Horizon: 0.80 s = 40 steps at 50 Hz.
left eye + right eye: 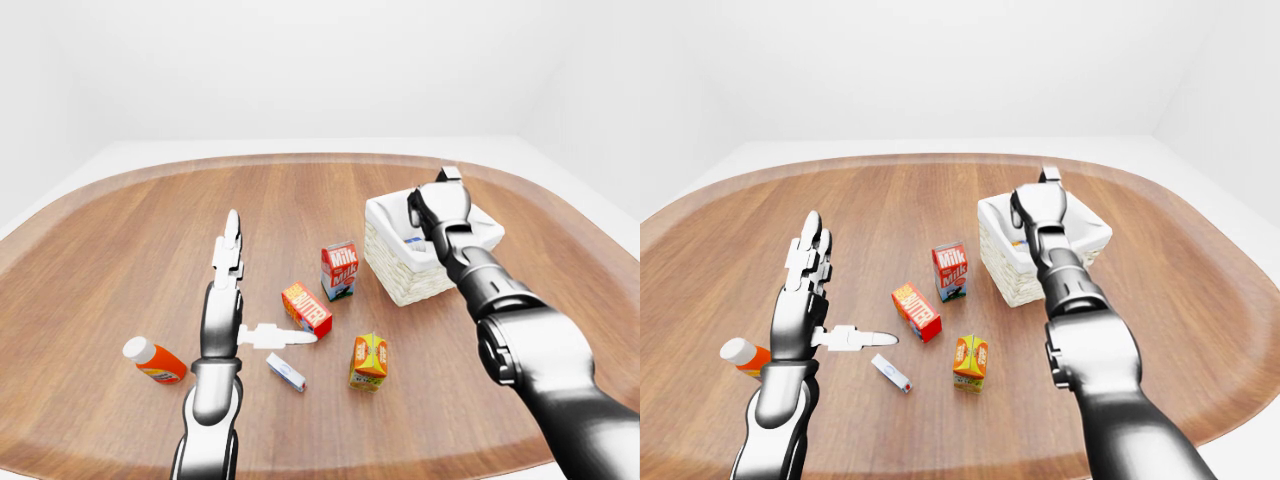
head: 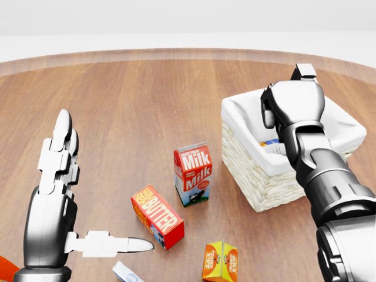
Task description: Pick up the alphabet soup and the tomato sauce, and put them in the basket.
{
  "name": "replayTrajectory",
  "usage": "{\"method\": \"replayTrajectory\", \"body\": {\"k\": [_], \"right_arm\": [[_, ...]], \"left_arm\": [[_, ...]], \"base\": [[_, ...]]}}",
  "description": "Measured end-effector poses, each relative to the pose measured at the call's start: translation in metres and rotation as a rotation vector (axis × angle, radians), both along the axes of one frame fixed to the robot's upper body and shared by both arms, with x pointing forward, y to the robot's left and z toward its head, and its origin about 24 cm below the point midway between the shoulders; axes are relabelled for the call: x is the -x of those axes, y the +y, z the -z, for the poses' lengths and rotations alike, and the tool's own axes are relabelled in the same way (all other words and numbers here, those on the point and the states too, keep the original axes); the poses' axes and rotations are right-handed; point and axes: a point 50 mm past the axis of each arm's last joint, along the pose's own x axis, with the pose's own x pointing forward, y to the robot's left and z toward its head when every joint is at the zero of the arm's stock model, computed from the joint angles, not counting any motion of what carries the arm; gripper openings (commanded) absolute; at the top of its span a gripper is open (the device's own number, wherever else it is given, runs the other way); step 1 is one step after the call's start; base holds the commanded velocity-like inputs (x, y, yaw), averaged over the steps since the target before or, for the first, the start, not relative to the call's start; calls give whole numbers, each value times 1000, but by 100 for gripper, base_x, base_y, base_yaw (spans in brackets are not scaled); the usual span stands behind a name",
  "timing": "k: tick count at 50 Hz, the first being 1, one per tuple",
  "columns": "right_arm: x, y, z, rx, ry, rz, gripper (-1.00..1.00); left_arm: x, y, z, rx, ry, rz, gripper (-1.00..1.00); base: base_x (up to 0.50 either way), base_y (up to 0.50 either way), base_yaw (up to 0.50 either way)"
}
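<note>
Two robot hands: left (image 2: 56, 194) splayed, right (image 2: 294, 106) above basket (image 2: 258, 176).

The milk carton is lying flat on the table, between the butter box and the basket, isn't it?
Not quite. The milk carton is standing upright, not lying flat, as the head view shows. The rest holds: it sits on the table between the butter box and the basket.

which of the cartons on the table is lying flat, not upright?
The butter box lies on its long side, while the milk carton and the orange juice carton stand upright.
</note>
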Motion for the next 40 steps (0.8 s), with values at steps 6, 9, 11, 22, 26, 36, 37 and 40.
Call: {"method": "replayTrajectory", "body": {"k": [6,9,11,22,26,36,37,40], "right_arm": [[1,-1,3,4,7,3,-100],[1,-2,4,5,10,3,-100],[1,-2,4,5,12,4,-100],[2,-3,4,4,11,7,-58],[1,-3,3,-2,8,8,100],[1,-2,1,-15,-1,9,100],[1,-2,1,-16,-2,9,100],[0,-2,0,-18,-4,10,100]], "left_arm": [[0,0,0,0,0,0,100],[0,0,0,0,0,0,100],[0,0,0,0,0,0,100],[0,0,0,0,0,0,100],[0,0,0,0,0,0,100],[0,0,0,0,0,0,100],[0,0,0,0,0,0,100],[0,0,0,0,0,0,100]], "base": [[0,0,0],[0,0,0],[0,0,0],[0,0,0],[0,0,0],[0,0,0],[0,0,0],[0,0,0]]}}
